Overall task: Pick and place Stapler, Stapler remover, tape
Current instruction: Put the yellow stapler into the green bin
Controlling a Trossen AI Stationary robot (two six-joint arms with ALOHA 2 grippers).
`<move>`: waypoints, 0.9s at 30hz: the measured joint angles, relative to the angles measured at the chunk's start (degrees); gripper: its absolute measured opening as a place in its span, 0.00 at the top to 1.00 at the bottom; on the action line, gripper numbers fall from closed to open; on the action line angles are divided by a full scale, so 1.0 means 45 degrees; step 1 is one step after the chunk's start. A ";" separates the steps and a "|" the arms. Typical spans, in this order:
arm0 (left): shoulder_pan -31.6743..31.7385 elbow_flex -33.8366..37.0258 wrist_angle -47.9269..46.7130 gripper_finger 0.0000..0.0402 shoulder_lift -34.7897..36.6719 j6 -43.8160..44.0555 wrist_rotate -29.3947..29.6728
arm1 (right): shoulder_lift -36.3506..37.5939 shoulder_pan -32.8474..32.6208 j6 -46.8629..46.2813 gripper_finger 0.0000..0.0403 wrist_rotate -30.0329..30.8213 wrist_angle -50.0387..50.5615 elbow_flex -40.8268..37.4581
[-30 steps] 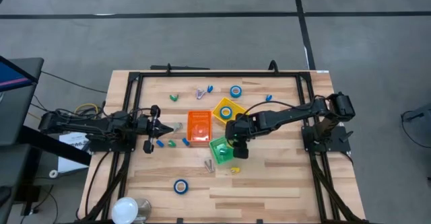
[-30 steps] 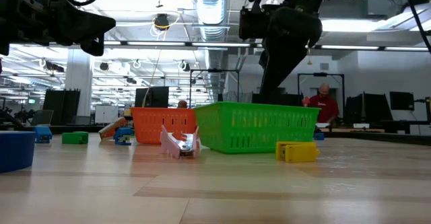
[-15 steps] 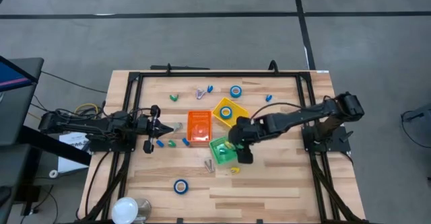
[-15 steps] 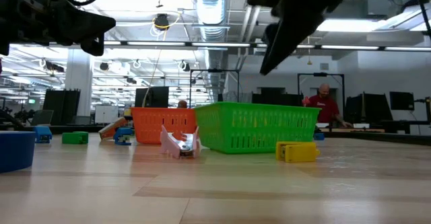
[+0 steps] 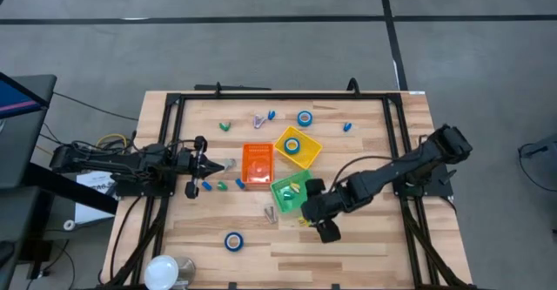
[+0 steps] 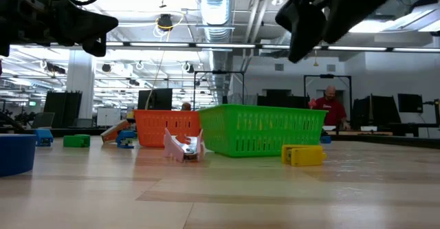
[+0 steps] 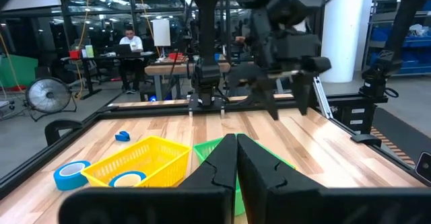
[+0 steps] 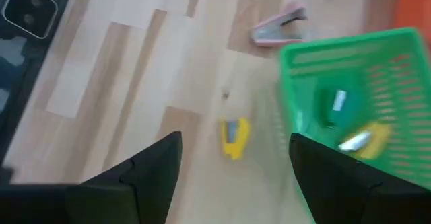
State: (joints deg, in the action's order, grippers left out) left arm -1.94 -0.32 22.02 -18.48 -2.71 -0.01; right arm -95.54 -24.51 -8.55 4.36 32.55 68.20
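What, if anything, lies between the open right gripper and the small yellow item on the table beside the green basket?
Nothing visible: the right gripper hangs open above the yellow item, with only bare table between; the green basket stands aside.

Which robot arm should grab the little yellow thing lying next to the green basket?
The right one. The right gripper hangs open just beside the small yellow stapler remover on the wood by the green plastic basket. The left gripper is shut and waits far off, past the orange basket.
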 joint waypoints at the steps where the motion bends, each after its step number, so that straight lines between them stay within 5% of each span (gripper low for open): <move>1: -0.0001 0.0000 0.0000 0.99 0.0000 -0.0001 0.0000 | -0.0141 -0.0086 -0.0076 0.34 0.0001 0.0002 -0.0008; 27: -0.0001 0.0000 0.0178 0.99 0.0000 -0.0001 0.0000 | -0.3457 -0.0263 -0.0789 0.34 0.0248 -0.0726 -0.0005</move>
State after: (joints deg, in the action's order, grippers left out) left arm -1.94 -0.32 22.82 -18.48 -2.72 -0.01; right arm -111.10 -25.69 -12.10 5.47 29.29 68.18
